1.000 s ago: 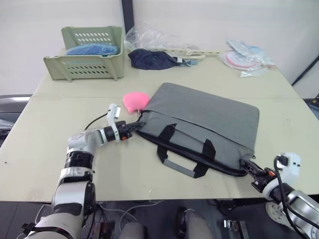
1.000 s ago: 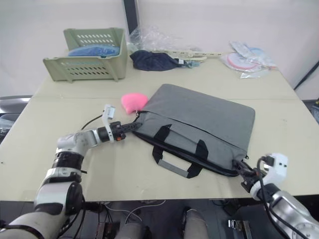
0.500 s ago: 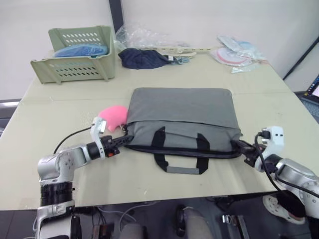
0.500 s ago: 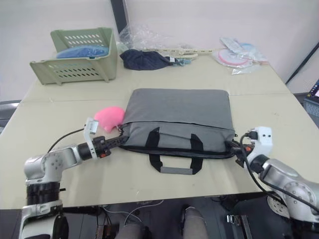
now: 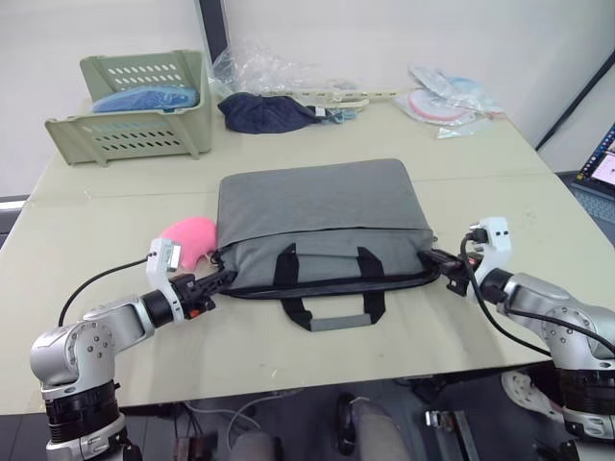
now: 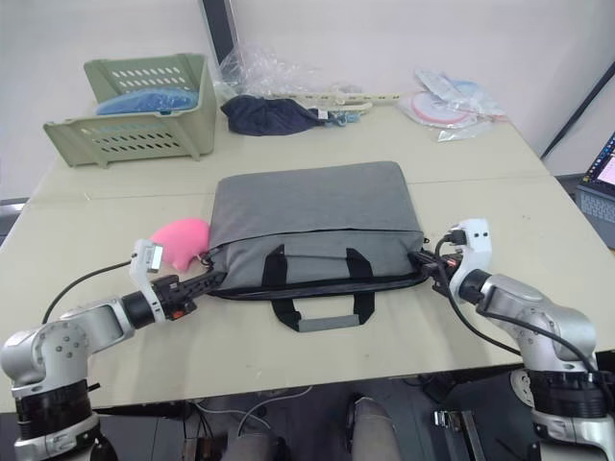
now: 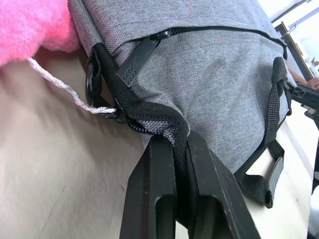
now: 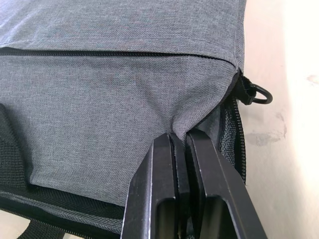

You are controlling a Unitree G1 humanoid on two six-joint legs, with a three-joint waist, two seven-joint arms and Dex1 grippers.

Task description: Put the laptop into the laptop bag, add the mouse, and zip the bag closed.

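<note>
Both grippers pinched shut on laptop bag: left gripper at 9 o'clock end, right gripper at 3. Keep pull even, fabric taut.

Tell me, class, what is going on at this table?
The robot holds the laptop bag by both ends. The left gripper pinches the black edging near the pompom, and the right gripper pinches grey fabric at the opposite corner. The bag lies flat on the table, handles toward the robot, with its front edge open. A basket and a blue cloth sit behind.
</note>
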